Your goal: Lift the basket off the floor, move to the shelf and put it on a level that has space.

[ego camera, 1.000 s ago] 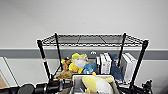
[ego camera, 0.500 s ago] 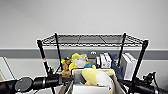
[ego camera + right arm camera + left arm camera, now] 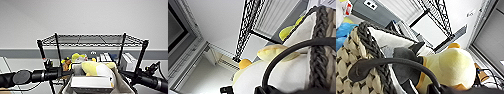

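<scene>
Grey wall behind, my basket (image 3: pixel 96 86) hangs at six o'clock before the shelf (image 3: pixel 92 41), below its top level (image 3: pixel 92 39) — soft weave, plush-loaded and saggy — so my left gripper (image 3: pixel 436 88) and right gripper (image 3: pixel 264 89) each clamp a loop handle (image 3: pixel 389 65).

Looks like an office or storeroom: wire rack (image 3: pixel 92 41) of toys and books against plain grey-banded wall (image 3: pixel 22 53).

**Non-task items in view**

Yellow plush toy (image 3: pixel 93 68) beside white box (image 3: pixel 91 83). Further plush toys (image 3: pixel 75 58) and upright white books (image 3: pixel 128 62) behind. Grey wall band (image 3: pixel 22 53) across pale wall (image 3: pixel 82 15).
</scene>
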